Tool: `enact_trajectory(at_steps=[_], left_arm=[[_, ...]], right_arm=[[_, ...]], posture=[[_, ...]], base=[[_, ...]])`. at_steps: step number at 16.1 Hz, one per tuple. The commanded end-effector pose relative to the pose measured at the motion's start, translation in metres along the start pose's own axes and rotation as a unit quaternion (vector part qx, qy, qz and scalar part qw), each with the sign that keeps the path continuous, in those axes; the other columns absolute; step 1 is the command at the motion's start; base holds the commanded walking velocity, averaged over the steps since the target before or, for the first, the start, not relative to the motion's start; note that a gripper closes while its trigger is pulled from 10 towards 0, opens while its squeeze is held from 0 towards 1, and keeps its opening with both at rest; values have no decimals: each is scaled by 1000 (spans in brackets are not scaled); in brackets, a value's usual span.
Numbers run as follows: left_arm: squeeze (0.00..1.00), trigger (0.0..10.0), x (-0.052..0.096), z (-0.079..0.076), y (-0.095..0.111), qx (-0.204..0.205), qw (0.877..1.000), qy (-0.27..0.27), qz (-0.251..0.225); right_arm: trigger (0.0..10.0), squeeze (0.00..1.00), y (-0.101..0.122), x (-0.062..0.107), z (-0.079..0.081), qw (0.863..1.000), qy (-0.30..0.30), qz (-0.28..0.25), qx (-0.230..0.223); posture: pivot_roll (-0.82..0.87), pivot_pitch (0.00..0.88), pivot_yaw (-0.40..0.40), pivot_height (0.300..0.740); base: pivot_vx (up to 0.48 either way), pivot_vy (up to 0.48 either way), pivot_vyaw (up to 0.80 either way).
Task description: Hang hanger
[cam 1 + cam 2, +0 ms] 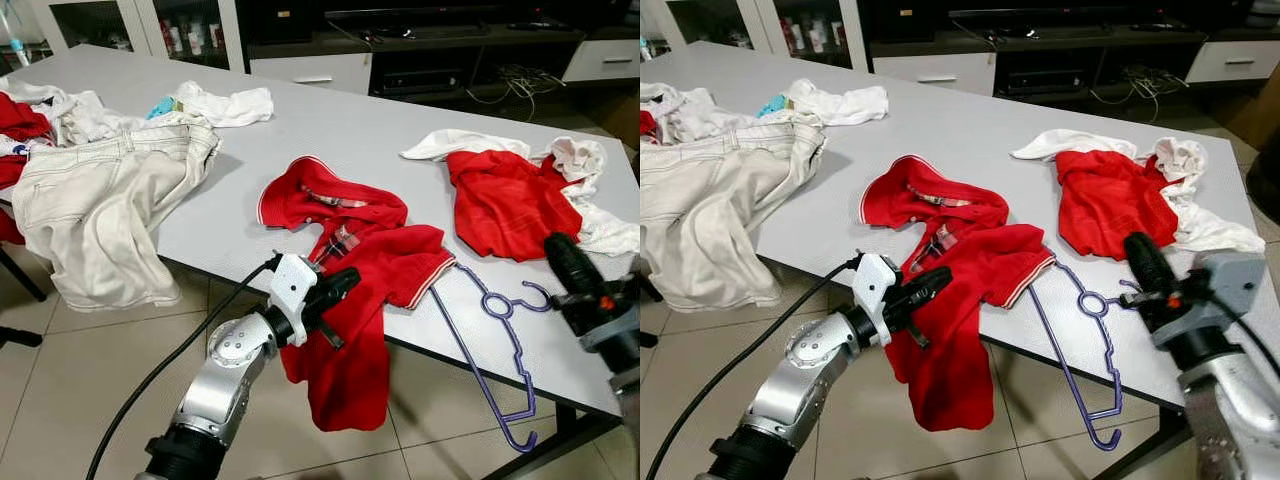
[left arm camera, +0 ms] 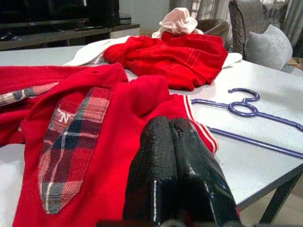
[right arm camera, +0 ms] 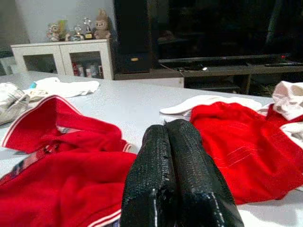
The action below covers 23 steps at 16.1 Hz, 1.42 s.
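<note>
A purple plastic hanger (image 1: 492, 340) lies flat near the front edge of the grey table (image 1: 330, 130), with its hook (image 2: 245, 108) towards the right. Just left of it, a red polo shirt (image 1: 365, 265) with a plaid placket (image 2: 71, 142) spreads on the table and droops over the edge. My left gripper (image 1: 348, 280) is shut and empty, level with the table edge, its fingertips against the hanging part of the shirt. My right gripper (image 1: 1138, 245) is also shut and empty, hovering just right of the hanger's hook.
A second red garment (image 1: 505, 200) and white cloths (image 1: 585, 165) lie at the right of the table. Beige trousers (image 1: 100, 200) hang off the left side among other clothes. A TV cabinet (image 3: 199, 61) stands behind. Below the table's front edge is tiled floor (image 1: 80, 400).
</note>
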State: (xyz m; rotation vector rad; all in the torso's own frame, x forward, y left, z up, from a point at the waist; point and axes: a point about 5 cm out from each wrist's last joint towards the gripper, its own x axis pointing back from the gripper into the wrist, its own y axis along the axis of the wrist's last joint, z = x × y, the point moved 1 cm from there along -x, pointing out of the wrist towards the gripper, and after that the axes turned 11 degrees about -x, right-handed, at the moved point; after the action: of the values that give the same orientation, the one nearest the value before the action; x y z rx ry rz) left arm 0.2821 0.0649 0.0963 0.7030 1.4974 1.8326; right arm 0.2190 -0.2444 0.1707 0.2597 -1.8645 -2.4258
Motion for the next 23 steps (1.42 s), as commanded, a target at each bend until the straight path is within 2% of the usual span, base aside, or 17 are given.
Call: enact_trajectory(at_steps=[1,4,13,23], left_arm=[[0,10000,-2,2,1,-2,1000,2,2],[0,10000,-1,1,1,-13,1000,-3,2],[0,10000,0,1,0,-14,1000,0,2],[0,10000,-1,3,0,-10,1000,4,0]], right_arm=[[10000,0,3,2,1,1000,0,-9,10],[10000,0,4,1,-3,1000,-7,-12,14],[10000,0,3,-6,-4,1000,-6,-11,19],[10000,0,-3,-7,-6,1000,-17,14,16]], posture=[[-201,0,20,740],[-200,0,20,740],[-188,0,13,740],[-190,0,19,740]], base=[[0,0,0],[0,-124,0],[0,-462,0],[0,0,0]])
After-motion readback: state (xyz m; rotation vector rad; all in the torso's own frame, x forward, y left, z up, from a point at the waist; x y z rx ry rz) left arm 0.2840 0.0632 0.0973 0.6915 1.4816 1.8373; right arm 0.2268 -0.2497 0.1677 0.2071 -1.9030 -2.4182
